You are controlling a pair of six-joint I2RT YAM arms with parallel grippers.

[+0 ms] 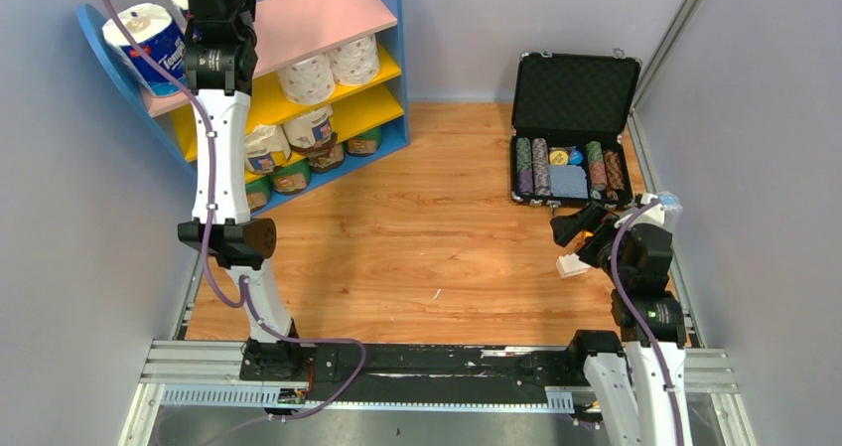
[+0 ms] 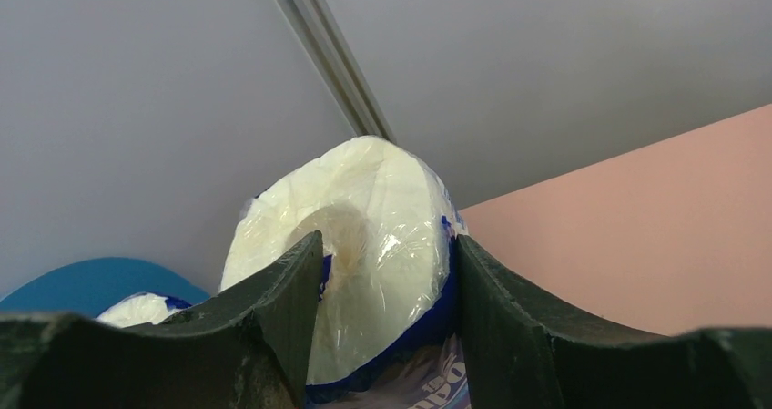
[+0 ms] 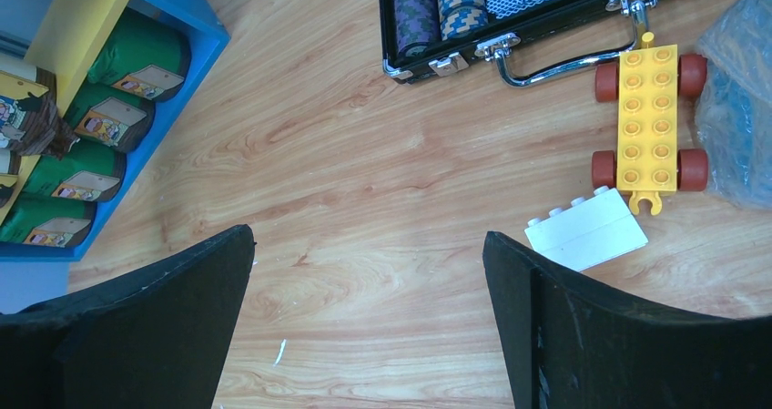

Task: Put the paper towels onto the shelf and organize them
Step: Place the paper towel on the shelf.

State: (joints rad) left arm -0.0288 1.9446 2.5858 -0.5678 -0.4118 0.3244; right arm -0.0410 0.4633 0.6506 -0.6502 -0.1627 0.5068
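Paper towels fill my shelf (image 1: 382, 29) at eleven o'clock of the table: green rolls (image 3: 137, 58) on the bottom board, cream ones (image 1: 308, 126) above, white ones (image 1: 328, 67) higher. My left gripper (image 2: 387, 309) is up at the pink top board (image 2: 637, 227), its jaws pressing both sides of a blue-and-white wrapped roll (image 2: 364, 236); another printed roll (image 1: 149, 34) stands at nine o'clock of it. My right gripper (image 3: 369, 309) hangs spread wide over bare wood, a yellow toy chassis (image 3: 648, 117) and white brick (image 3: 587, 236) at two o'clock.
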